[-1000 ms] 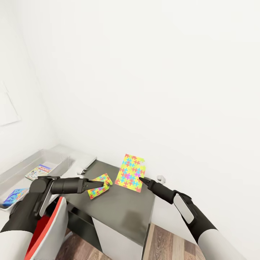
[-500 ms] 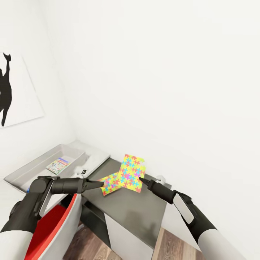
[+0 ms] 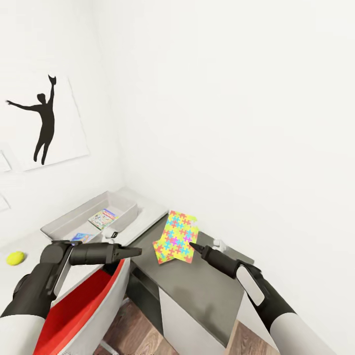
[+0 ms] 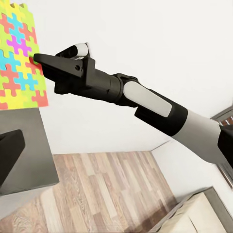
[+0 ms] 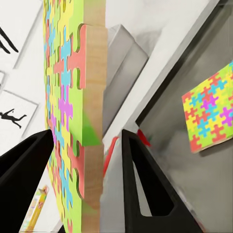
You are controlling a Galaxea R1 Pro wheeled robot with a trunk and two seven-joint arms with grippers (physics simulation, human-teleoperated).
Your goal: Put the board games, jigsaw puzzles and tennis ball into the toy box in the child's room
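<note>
The right gripper gripped one jigsaw puzzle upright, its edge between the fingers. The toy box lay leftward on the worktop, nearer the left gripper, whose opening I couldn't tell.

child's room: toy box, puzzles

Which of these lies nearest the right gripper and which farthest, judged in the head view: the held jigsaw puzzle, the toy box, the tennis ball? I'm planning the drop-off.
1. Jigsaw puzzle: at the right gripper tips.
2. Toy box: farther toward the left, on the table.
3. Tennis ball: farthest, at the far left.
</note>
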